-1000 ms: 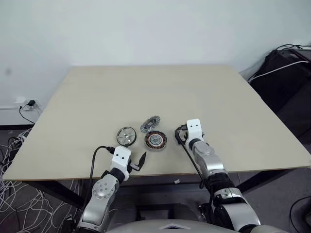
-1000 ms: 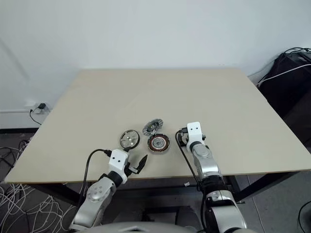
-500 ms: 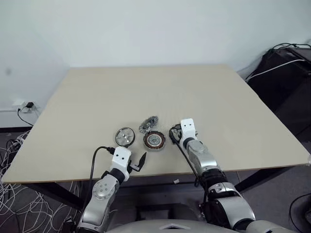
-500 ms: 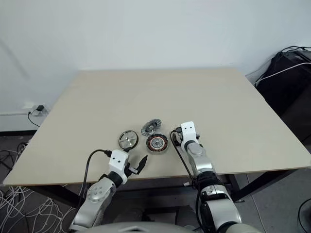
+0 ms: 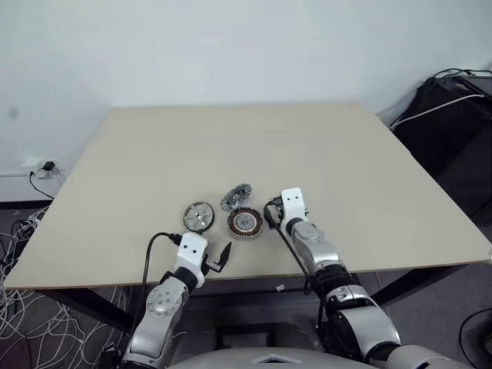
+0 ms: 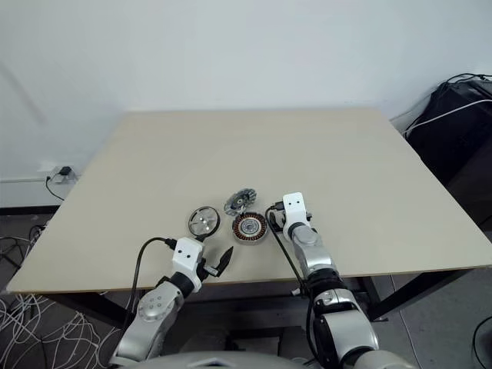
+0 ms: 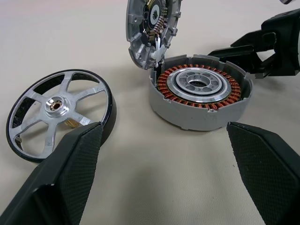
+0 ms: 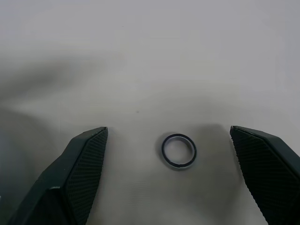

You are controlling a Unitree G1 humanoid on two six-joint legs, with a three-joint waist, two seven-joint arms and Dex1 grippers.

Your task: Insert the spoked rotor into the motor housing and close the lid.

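The right hand (image 8: 171, 178) hangs low over the table (image 5: 307, 146) with its two black fingers (image 8: 82, 168) spread wide and nothing between them; on the bare surface between the fingers lies a small dark ring (image 8: 178, 150). In the head views this hand sits just to the right of the motor housing (image 5: 244, 222), close beside it; whether it touches cannot be told.

The left hand (image 7: 164, 178) hovers at the near edge of the table, fingers (image 7: 65, 173) also wide apart and empty, pointing toward the parts.

The motor housing rests open side up on the table, its copper winding ring around a grey centre. The lid (image 7: 151, 28) stands tilted on edge at the far side of the housing, leaning against its rim, ribbed inner face showing. The spoked rotor (image 7: 58, 112) lies to the left of the housing, apart from it, silver spokes and hub up, slightly tilted.
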